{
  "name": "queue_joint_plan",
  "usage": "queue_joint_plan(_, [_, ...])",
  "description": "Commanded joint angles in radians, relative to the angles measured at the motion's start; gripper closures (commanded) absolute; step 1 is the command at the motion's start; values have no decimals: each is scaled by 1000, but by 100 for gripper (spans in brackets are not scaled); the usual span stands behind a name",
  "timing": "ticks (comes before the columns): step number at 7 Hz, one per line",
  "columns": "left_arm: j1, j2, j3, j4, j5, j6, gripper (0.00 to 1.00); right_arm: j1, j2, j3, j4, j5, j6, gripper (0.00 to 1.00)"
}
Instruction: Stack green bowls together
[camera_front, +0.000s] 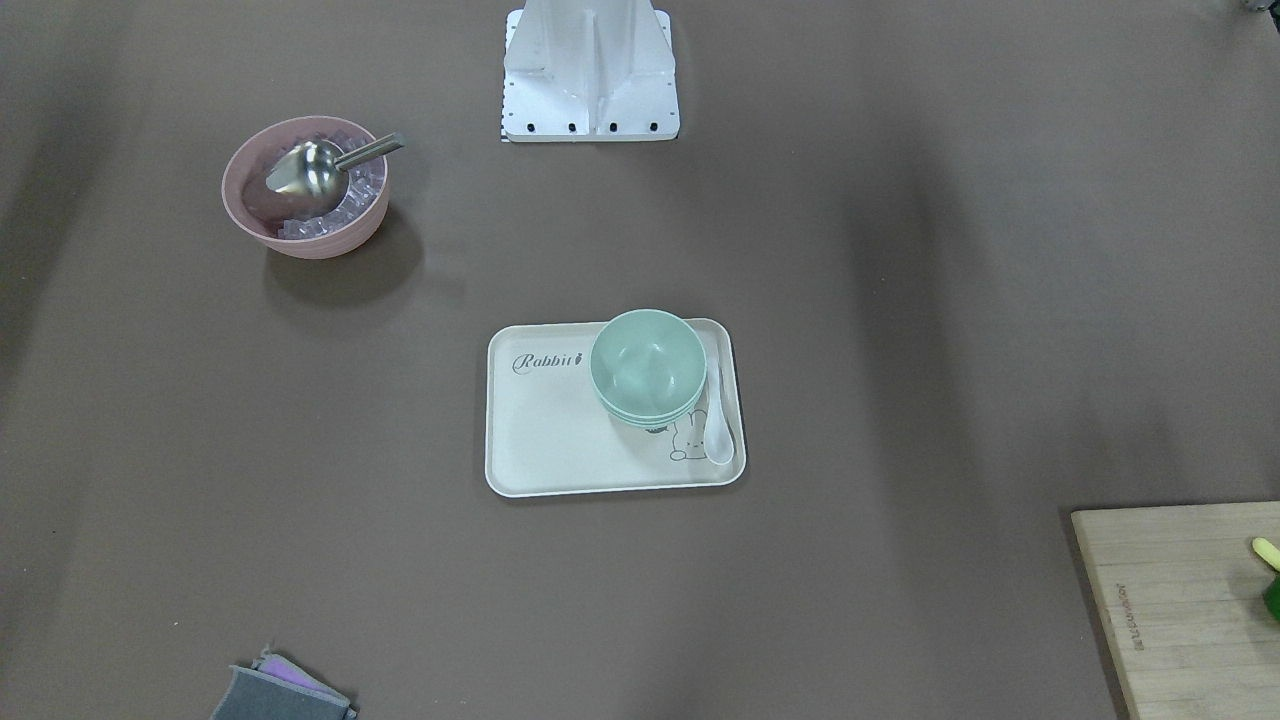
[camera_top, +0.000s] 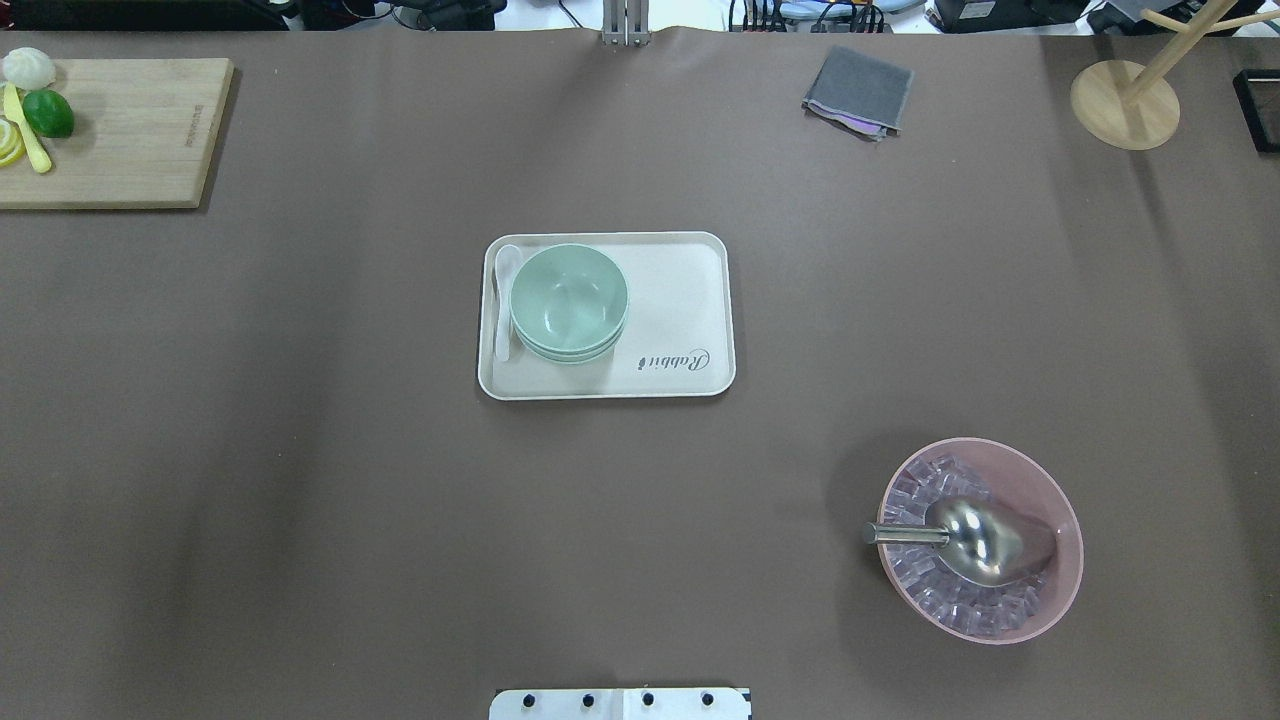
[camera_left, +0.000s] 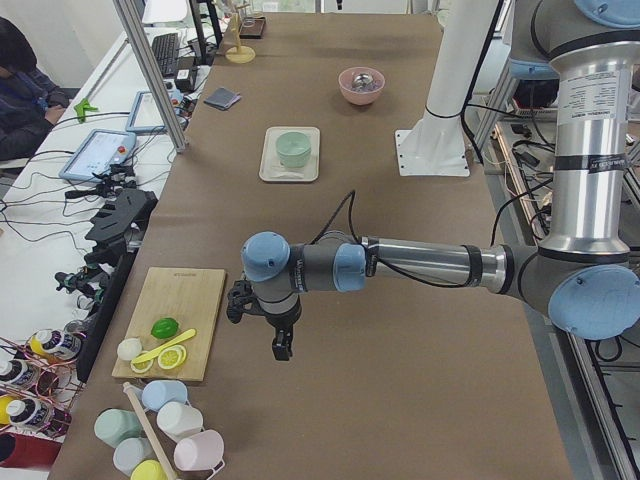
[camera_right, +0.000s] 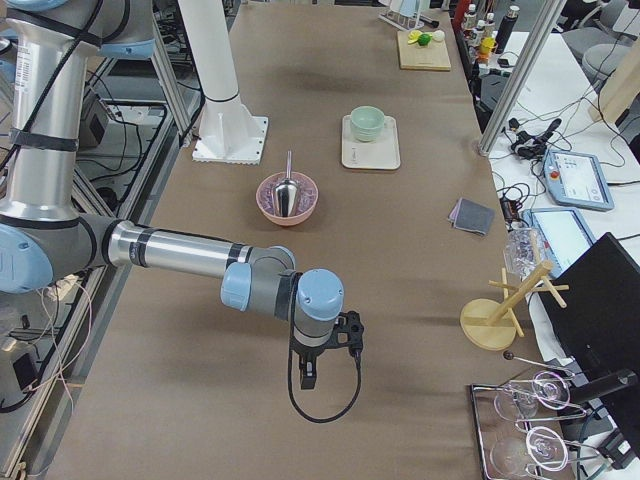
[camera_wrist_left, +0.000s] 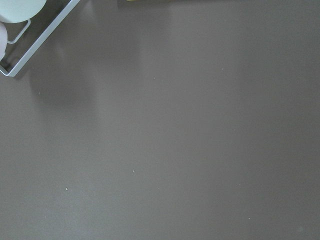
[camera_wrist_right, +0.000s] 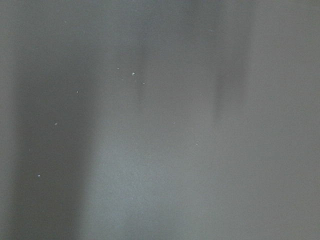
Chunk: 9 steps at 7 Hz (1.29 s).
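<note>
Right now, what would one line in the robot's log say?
green bowls: one nested stack on tray | left end effector: far from tray, empty, open or closed unclear | right end effector: likewise

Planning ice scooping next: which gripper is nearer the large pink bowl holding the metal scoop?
Right. The right gripper hovers beyond the pink bowl, farther to the robot's right; the left gripper hovers far off, beside the wooden cutting board.
</note>
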Motion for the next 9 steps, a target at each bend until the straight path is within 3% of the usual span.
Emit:
queue_joint_plan(1, [0,0,1,0,0,0,2,-16,0,-3,0,7,0,0])
queue_joint_plan(9, [0,0,6,0,0,-3,2,-33,0,-4,0,30,0,0])
